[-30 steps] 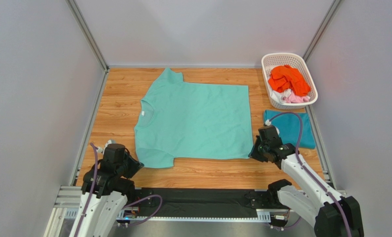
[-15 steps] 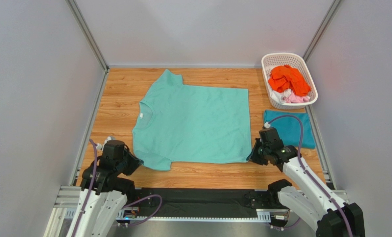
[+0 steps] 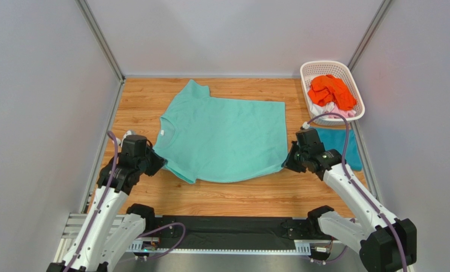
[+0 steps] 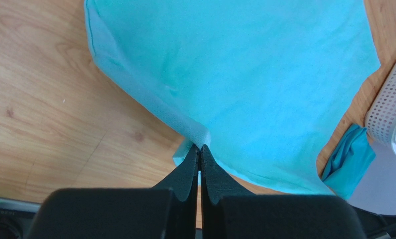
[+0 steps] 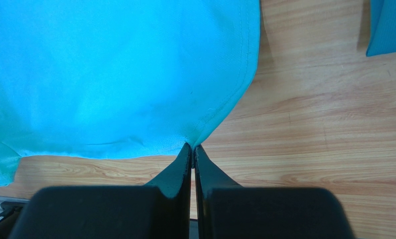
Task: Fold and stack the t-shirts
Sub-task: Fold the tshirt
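Note:
A mint green t-shirt [image 3: 224, 139] lies spread across the middle of the wooden table, its near edge lifted off the surface. My left gripper [image 3: 158, 161] is shut on the shirt's near left sleeve edge [image 4: 197, 137]. My right gripper [image 3: 286, 166] is shut on the near right hem corner [image 5: 197, 135]. A folded teal blue t-shirt [image 3: 342, 146] lies flat to the right, partly behind my right arm. Orange [image 3: 330, 90], pink [image 3: 340, 113] and white t-shirts sit bunched in the basket.
The white lattice basket [image 3: 325, 67] stands at the back right corner beside the wall. Grey walls with metal frame rails close in the table on three sides. Bare wood [image 3: 238, 192] shows between the shirt and the arm bases.
Both grippers have lifted and moved away from the bases, carrying the shirt's near edge with them. The near part of the mint shirt now hangs raised between them.

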`<state>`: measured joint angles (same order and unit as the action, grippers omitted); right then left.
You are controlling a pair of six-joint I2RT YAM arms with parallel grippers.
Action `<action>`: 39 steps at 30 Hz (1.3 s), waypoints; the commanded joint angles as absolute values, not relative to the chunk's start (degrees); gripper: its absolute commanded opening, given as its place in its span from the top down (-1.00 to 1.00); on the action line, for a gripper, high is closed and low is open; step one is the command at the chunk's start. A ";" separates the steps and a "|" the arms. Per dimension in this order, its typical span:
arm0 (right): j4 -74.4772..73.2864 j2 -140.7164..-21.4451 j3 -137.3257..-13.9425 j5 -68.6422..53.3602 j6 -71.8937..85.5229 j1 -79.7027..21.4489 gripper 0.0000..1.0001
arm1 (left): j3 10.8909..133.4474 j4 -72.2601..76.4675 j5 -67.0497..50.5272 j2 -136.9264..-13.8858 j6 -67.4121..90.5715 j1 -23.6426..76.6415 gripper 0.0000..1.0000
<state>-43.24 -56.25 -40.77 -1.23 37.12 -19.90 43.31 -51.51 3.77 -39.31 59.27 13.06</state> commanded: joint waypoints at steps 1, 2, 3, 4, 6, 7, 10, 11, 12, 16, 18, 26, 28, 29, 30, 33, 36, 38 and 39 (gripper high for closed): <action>-43.42 -58.18 -45.61 2.89 35.60 -19.78 0.99 | 47.37 -44.49 5.62 -44.54 56.34 13.10 1.00; -43.42 -58.71 -46.31 2.90 35.33 -19.69 0.99 | 47.90 -44.30 6.15 -45.87 56.25 13.10 1.00; -43.24 -59.41 -47.54 2.81 35.16 -19.51 0.98 | 49.21 -44.12 7.37 -47.10 56.51 13.10 1.00; -42.89 -60.72 -48.07 2.55 34.63 -19.16 0.98 | 49.74 -42.47 7.47 -49.28 56.34 13.10 1.00; -42.63 -62.05 -49.74 2.81 34.45 -18.72 0.99 | 51.32 -40.88 7.56 -51.41 55.64 13.10 1.00; -42.45 -63.27 -50.27 2.90 34.19 -18.55 0.99 | 52.02 -39.65 7.73 -53.50 55.37 13.10 1.00; -42.01 -64.68 -51.67 2.64 33.75 -17.58 0.99 | 54.92 -38.94 9.58 -57.64 54.58 13.01 1.00; -41.92 -65.47 -51.85 2.55 33.58 -17.32 0.99 | 55.63 -38.76 9.84 -58.61 54.23 13.01 1.00; -41.58 -66.00 -52.29 2.55 33.40 -17.14 0.99 | 56.85 -38.41 10.45 -59.49 53.71 12.92 1.00; -40.52 -68.37 -54.13 1.32 32.52 -15.83 0.99 | 59.85 -37.00 9.50 -65.54 51.16 11.96 1.00; -40.08 -69.95 -54.67 0.97 32.43 -15.38 0.98 | 61.86 -37.00 8.09 -67.58 50.63 11.52 1.00; -38.15 -75.32 -56.86 0.88 31.99 -13.18 0.98 | 66.26 -35.16 7.03 -76.90 47.90 10.20 1.00; -37.79 -77.07 -57.48 -1.05 31.90 -12.66 0.97 | 68.02 -35.07 6.94 -79.44 46.85 10.02 1.00; -37.62 -77.60 -57.65 -1.14 31.82 -12.31 0.97 | 68.64 -34.98 6.94 -80.32 46.41 10.02 1.00; -37.27 -78.22 -58.09 -1.40 31.90 -11.87 0.97 | 69.86 -35.07 7.03 -82.07 45.71 10.02 1.00; -36.30 -80.33 -58.62 -1.75 31.91 -10.90 0.96 | 72.15 -35.33 7.21 -85.41 44.91 9.84 1.00; -35.69 -82.44 -59.50 -1.76 31.55 -10.37 0.94 | 73.65 -35.33 7.56 -87.71 44.48 9.67 1.00; -35.51 -84.19 -60.03 -1.93 31.55 -10.20 0.94 | 74.79 -35.16 7.12 -89.99 44.03 9.49 1.00; -35.42 -84.81 -60.20 -2.19 31.38 -10.11 0.94 | 75.14 -35.16 6.95 -91.65 43.95 9.49 1.00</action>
